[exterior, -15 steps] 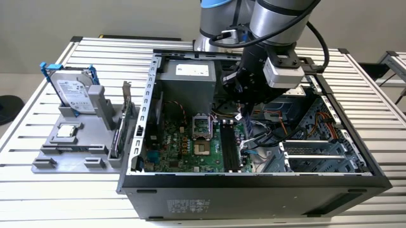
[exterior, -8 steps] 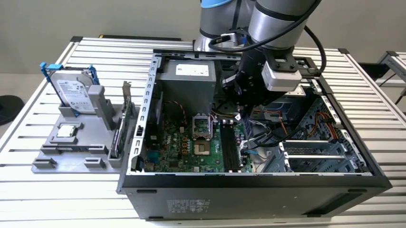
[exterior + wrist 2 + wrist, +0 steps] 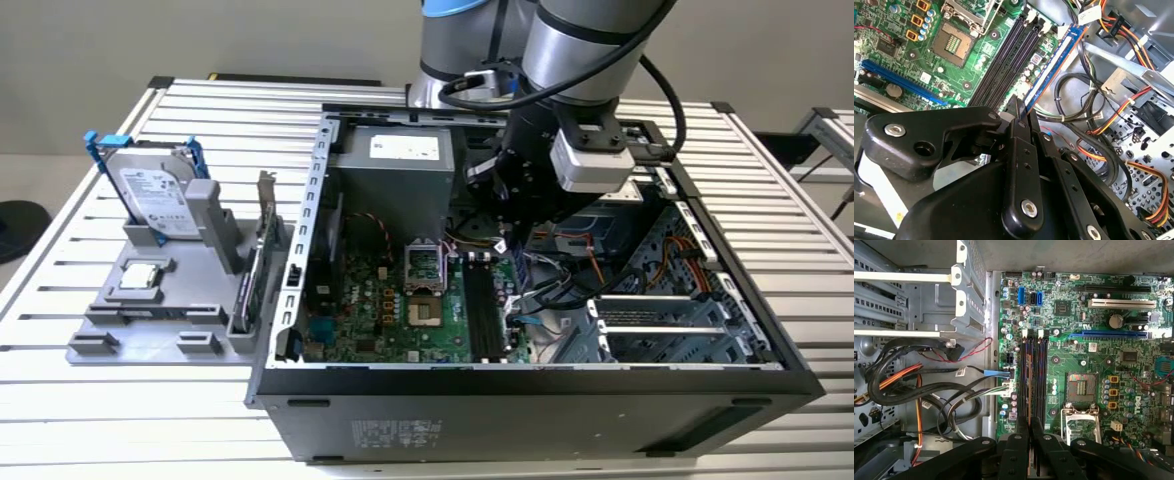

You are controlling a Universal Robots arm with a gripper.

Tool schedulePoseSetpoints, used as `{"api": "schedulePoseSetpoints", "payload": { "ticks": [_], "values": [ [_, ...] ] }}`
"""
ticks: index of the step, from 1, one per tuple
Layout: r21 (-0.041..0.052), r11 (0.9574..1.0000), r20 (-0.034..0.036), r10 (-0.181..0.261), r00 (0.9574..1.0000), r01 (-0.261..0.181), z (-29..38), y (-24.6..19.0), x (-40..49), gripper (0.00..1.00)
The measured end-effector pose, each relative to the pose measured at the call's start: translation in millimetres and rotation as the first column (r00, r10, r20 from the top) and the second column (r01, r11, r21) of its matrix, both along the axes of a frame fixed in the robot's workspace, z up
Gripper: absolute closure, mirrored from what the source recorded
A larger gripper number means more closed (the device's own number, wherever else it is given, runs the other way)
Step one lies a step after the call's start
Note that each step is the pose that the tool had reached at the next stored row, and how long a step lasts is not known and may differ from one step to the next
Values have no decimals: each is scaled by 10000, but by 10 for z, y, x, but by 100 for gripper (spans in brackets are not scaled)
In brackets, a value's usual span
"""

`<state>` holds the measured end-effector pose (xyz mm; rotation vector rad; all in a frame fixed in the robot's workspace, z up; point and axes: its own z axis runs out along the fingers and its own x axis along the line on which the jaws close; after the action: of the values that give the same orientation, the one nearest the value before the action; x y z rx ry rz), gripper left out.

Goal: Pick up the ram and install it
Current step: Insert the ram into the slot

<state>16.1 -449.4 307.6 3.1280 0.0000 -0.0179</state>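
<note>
Pinching ram [image 3: 1054,67] (broadside, second wrist view), above slots [image 3: 1009,55]

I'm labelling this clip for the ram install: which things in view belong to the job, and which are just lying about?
In the job: ram, held in the gripper; memory slots.
Lying about: hard drive, expansion card, chip on the grey stand, cables.

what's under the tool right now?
The ram, clamped in the tool, edge-on above the black memory slots of the motherboard. The ram itself hides whether its lower edge touches a slot.
</note>
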Motion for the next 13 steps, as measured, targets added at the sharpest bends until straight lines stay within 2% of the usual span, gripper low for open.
{"api": "schedulePoseSetpoints", "payload": {
  "ticks": [6, 13],
  "values": [
    [1, 10000, -2, 1, 10000, -1, -3, 0, -1, 100],
    [1, 10000, -3, 2, 10000, -2, -102, 0, -14, 100]
  ]
}}
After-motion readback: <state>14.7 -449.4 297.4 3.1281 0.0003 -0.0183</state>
